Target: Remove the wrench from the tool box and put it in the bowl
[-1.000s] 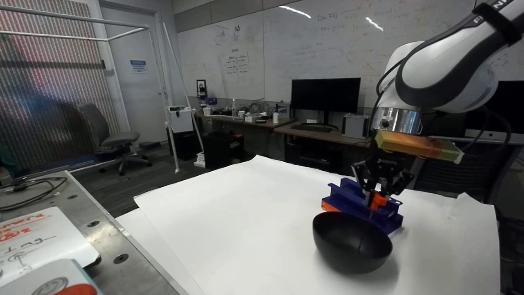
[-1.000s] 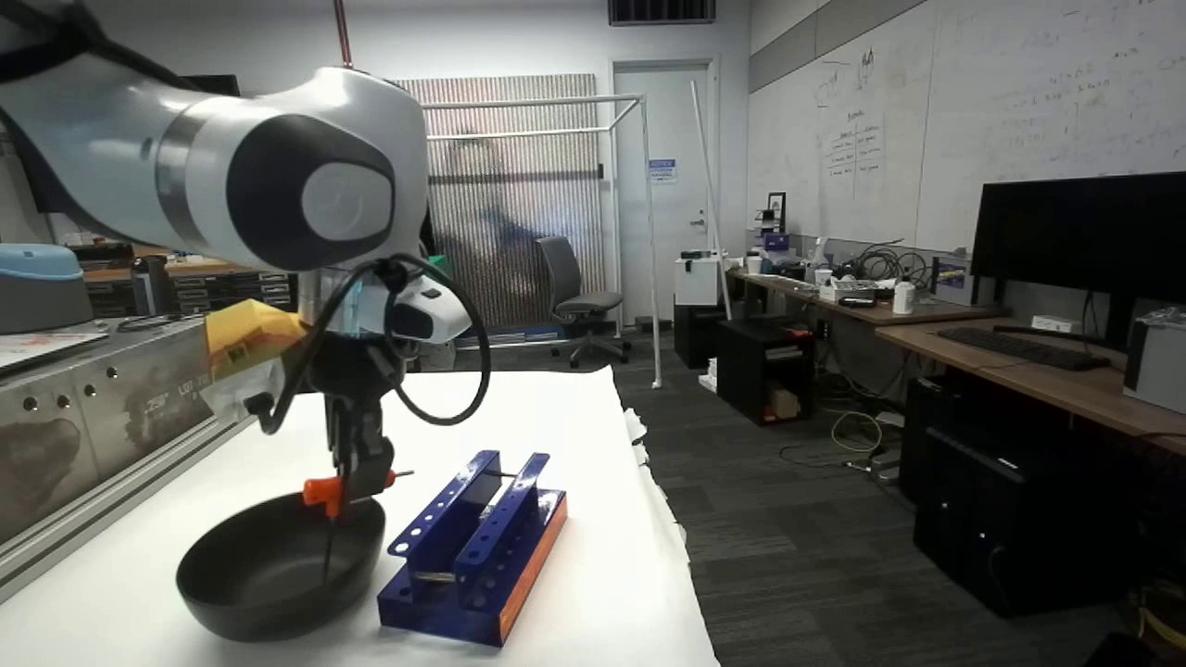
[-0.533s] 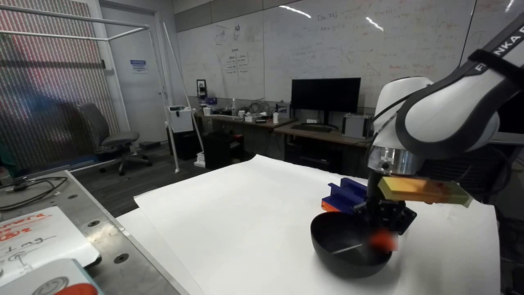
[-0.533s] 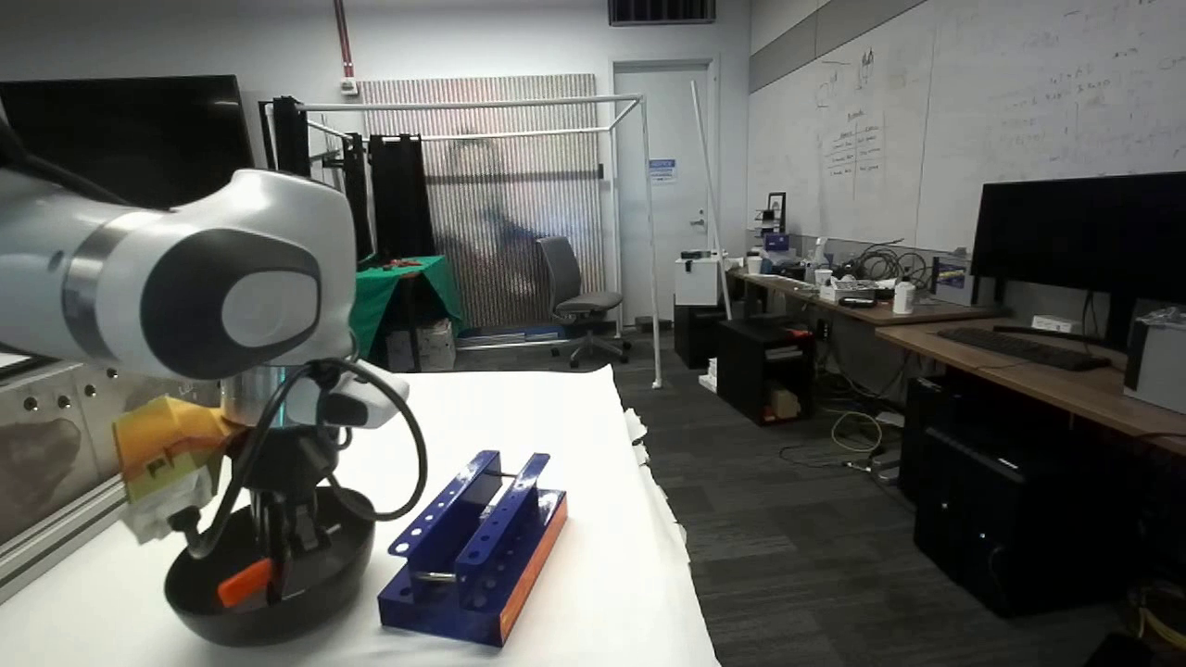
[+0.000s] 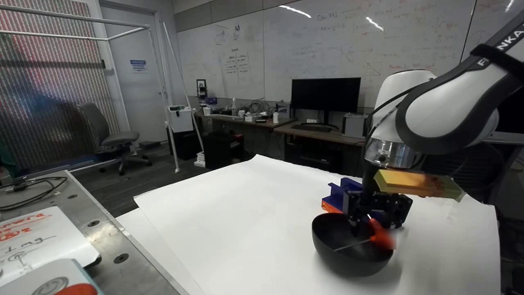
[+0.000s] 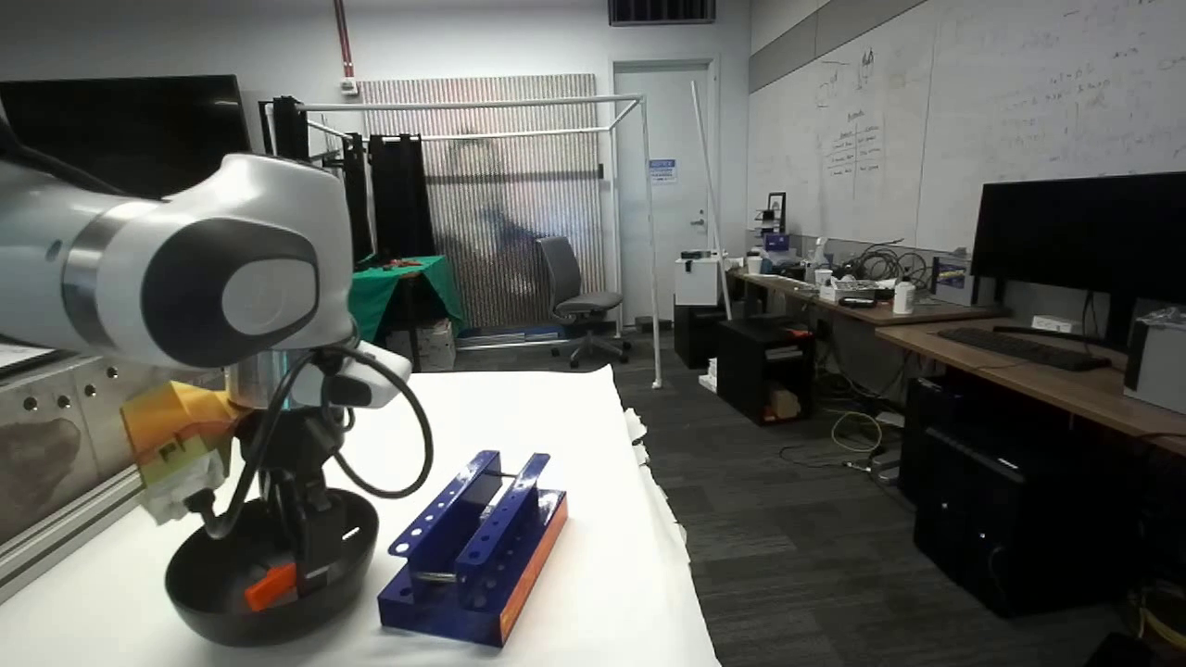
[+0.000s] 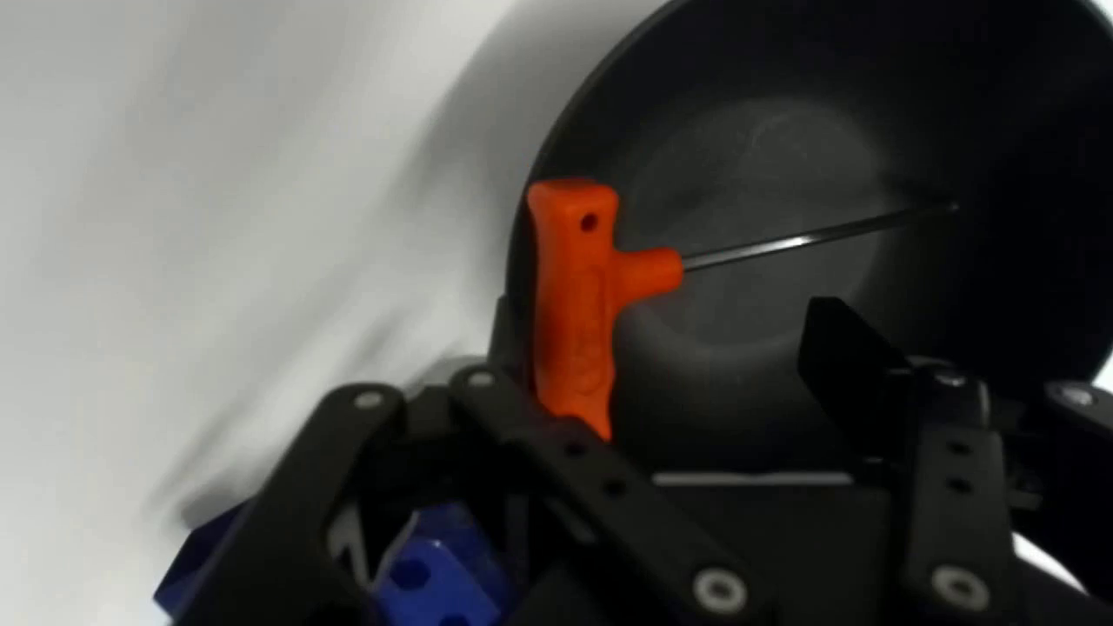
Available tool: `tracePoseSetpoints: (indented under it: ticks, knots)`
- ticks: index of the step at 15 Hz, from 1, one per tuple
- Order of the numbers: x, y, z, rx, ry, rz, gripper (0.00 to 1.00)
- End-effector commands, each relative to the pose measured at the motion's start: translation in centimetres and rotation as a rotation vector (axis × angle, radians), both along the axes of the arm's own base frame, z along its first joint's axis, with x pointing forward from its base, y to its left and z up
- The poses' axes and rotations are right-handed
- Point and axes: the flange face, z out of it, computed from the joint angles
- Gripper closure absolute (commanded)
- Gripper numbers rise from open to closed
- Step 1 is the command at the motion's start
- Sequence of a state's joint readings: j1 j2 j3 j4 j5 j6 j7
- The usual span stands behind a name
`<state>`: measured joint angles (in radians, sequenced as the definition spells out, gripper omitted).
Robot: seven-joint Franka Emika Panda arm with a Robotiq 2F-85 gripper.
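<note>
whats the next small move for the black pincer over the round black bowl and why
Probably ease the black two-fingered pincer straight up with its jaws open. The orange T-handled wrench lies in the round black bowl, and the wrist view shows the jaws wide apart, not clamped on it. One jaw sits close to the wrench; contact is unclear, so go slowly.

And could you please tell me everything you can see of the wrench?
The wrench has an orange, plastic-looking T-shaped handle with a small hole near one end, and a thin shaft of shiny metal. It lies inside the bowl, handle near its edge, shaft reaching over its bottom. The open pincer hides the handle's other end in the wrist view; whether they touch is unclear.
</note>
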<state>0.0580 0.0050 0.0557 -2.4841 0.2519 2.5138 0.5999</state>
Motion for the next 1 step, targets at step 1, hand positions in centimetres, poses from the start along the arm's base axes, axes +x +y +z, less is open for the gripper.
tracePoseSetpoints:
  ticks: [1]
  knots:
    - [-0.78,-1.48,6.88,0.040,0.003,0.032,0.00]
